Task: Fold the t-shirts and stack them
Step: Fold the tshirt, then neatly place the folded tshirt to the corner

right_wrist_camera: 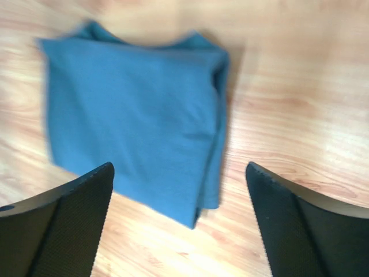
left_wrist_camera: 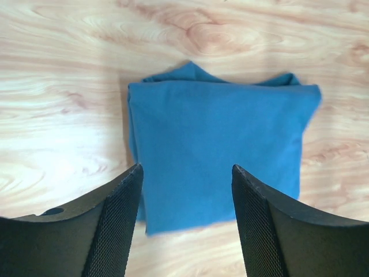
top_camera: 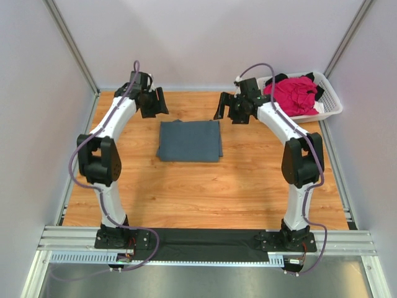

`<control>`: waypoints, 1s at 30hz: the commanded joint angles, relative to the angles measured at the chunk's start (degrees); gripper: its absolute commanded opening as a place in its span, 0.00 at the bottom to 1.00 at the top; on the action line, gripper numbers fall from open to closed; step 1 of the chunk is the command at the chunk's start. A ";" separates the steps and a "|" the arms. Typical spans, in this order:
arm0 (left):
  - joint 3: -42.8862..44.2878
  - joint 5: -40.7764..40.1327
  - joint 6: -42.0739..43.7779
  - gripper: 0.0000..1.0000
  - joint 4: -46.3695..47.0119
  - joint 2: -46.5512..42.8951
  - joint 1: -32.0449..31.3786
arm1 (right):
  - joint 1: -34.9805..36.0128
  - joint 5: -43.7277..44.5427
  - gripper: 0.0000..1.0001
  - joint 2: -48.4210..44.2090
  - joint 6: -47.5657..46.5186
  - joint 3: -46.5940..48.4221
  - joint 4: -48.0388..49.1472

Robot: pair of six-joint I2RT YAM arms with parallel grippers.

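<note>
On my overhead view the left claw (top_camera: pixel 153 102) hangs above the tabletop (top_camera: pixel 205 192) at about 10 o'clock from the folded slate blue-grey t-shirt (top_camera: pixel 190 141), just off its far left corner. Its wrist camera shows both fingers (left_wrist_camera: pixel 112 225) spread, with nothing between them but the cloth lying below. I see no contact with the shirt.

The blue-grey t-shirt lies flat in a neat rectangle near the middle of the tabletop, between the two arms. Two small points of fabric poke out along its far edge. I can't make out a neck label.

The right claw (top_camera: pixel 228 107) hovers at about 1 o'clock from that shirt, close to its far right corner. Its wrist view is blurred, but the fingers (right_wrist_camera: pixel 75 225) plainly stand wide apart and empty, the shirt's layered right edge showing between them.

Farther right, in the 2 o'clock corner of the tabletop, sits the white slatted basket (top_camera: pixel 332 99). A crumpled magenta-pink t-shirt (top_camera: pixel 291 93) is heaped inside it, with black cloth (top_camera: pixel 278 79) showing at its edges.
</note>
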 commanded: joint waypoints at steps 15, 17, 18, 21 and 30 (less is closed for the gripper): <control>-18.28 -4.64 -2.07 0.70 6.91 -5.64 0.11 | -3.25 11.67 1.00 -17.92 -1.80 -4.70 -2.49; -20.55 -3.85 -2.34 0.70 9.62 -5.47 0.03 | -3.26 12.91 1.00 -18.54 -2.32 -5.24 -3.10; -21.18 -3.59 -2.51 0.70 10.51 -5.55 -0.06 | -3.34 13.52 1.00 -18.63 -2.76 -5.15 -3.89; -21.71 -3.58 -2.86 0.71 11.93 -5.11 -0.68 | -3.34 14.49 1.00 -18.72 -3.20 -4.45 -5.12; -19.87 -3.67 -4.01 0.68 12.37 0.33 -1.91 | -3.34 15.46 1.00 -21.00 -3.38 -5.77 -4.33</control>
